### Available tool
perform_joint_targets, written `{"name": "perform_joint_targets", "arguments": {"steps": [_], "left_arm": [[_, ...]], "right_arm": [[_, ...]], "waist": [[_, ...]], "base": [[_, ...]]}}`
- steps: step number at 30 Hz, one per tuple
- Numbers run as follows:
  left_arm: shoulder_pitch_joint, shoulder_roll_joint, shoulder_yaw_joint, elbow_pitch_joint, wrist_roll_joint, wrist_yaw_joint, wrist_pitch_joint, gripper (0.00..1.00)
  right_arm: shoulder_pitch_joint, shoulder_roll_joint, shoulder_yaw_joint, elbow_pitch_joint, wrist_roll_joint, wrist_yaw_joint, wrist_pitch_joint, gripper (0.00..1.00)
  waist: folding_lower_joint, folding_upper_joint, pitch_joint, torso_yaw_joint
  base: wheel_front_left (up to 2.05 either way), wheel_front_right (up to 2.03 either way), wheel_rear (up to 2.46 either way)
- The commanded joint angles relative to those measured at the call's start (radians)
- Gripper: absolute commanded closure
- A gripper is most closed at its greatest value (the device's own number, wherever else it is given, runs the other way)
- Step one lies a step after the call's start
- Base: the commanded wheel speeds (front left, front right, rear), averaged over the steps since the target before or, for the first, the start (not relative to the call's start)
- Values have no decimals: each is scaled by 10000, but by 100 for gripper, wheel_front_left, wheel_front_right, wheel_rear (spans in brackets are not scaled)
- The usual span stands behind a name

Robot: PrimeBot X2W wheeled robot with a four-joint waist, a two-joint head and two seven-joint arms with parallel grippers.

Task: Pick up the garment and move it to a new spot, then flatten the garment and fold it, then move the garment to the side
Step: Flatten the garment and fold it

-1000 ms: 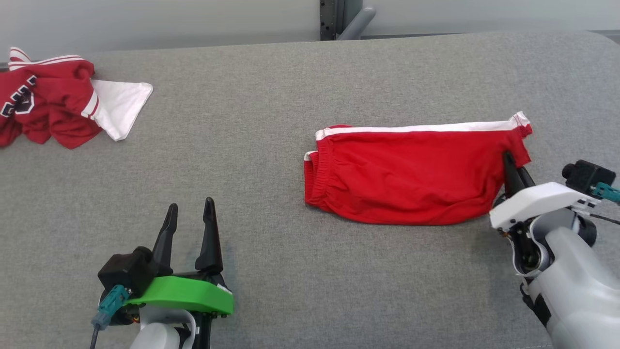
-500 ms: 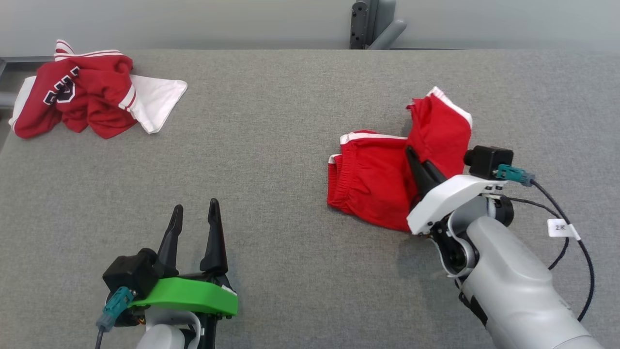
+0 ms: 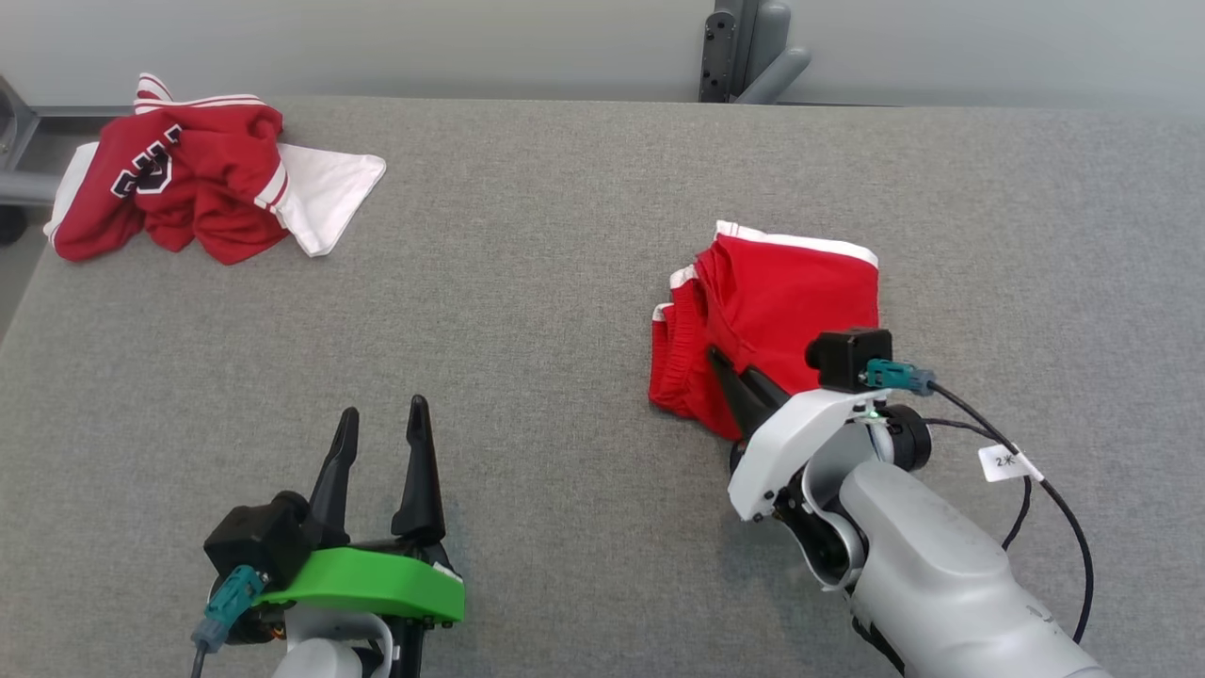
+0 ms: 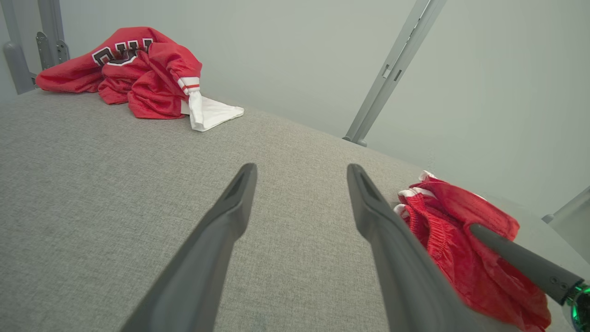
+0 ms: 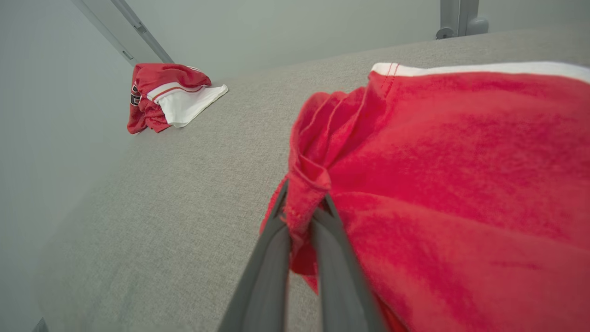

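Head view. Red shorts (image 3: 791,301) with white trim: lying right of centre on the grey padded table (image 3: 527,282), doubled over into a compact packet, elastic waistband layers showing at its left edge. Right gripper (image 3: 730,372): at the packet's near-left corner, fingers pressed together with red cloth between them. Left gripper (image 3: 383,411): near the front edge, well apart from the shorts, fingers spread wide, nothing in them. Red jersey (image 3: 179,179) with a white cloth (image 3: 329,198): crumpled heap at the far-left corner. Metal post (image 3: 744,47): behind the far edge.

Left wrist view. Left gripper (image 4: 302,168): fingers parted over bare grey fabric. Shorts (image 4: 461,235): to the right, one dark finger of the other arm lying over them.

Right wrist view. Right gripper (image 5: 305,203): clamped on a bunched nub of hem, the upper layer stretching away to the right.

Handling note (judgement). Step in hand appears to be the fold. Carry the pinched hem low and level until it meets the waistband edge, then set it down before letting go, so the top layer does not spring back or wrinkle. Avoid dragging the lower layer along.
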Motion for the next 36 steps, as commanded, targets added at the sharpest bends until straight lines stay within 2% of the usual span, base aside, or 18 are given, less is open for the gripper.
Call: {"name": "perform_joint_targets", "arguments": {"steps": [1,8,9,11,12,13,18,26,30,36], "left_arm": [[151,-4,30,31,22,-49,-34,0],[186,-45,24,102,33,-97,-34,0],[177,-51,25,111,31,-101,-34,0],[191,-68,20,104,38,-72,-34,0],[207,-71,33,99,35,-60,-34,0],[215,-68,49,99,31,-55,-34,0],[260,-69,143,78,21,-42,-34,0],[248,-85,208,62,67,-72,-28,0],[232,-70,249,43,88,-73,-24,0],[176,-99,214,52,112,-114,-22,0]], "right_arm": [[28,1,140,85,-146,-11,-19,100],[-260,53,833,630,-636,-11,-202,100],[-274,59,883,696,-703,-11,-265,97],[-284,66,970,813,-785,-11,-360,56],[-288,65,997,835,-817,-11,-433,40],[-296,64,1010,843,-876,-11,-477,0],[-145,70,1052,651,-1112,-11,-706,0],[368,62,1260,-412,-1170,-11,-805,0],[478,56,577,-876,-1461,-12,-847,0],[820,-116,-1320,-1416,-2463,-11,-838,2]], "waist": [[0,14,-16,-6],[0,14,-64,1],[0,14,-67,3],[0,14,-72,1],[0,14,-74,-6],[0,14,-74,-18],[0,14,-79,-135],[0,14,-46,-401],[0,14,-37,-502],[0,14,-1,-453]], "base": [[0,0,0],[0,0,0],[0,0,0],[0,0,0],[0,0,0],[0,0,0],[0,0,0],[0,0,0],[0,0,0],[0,0,0]]}}
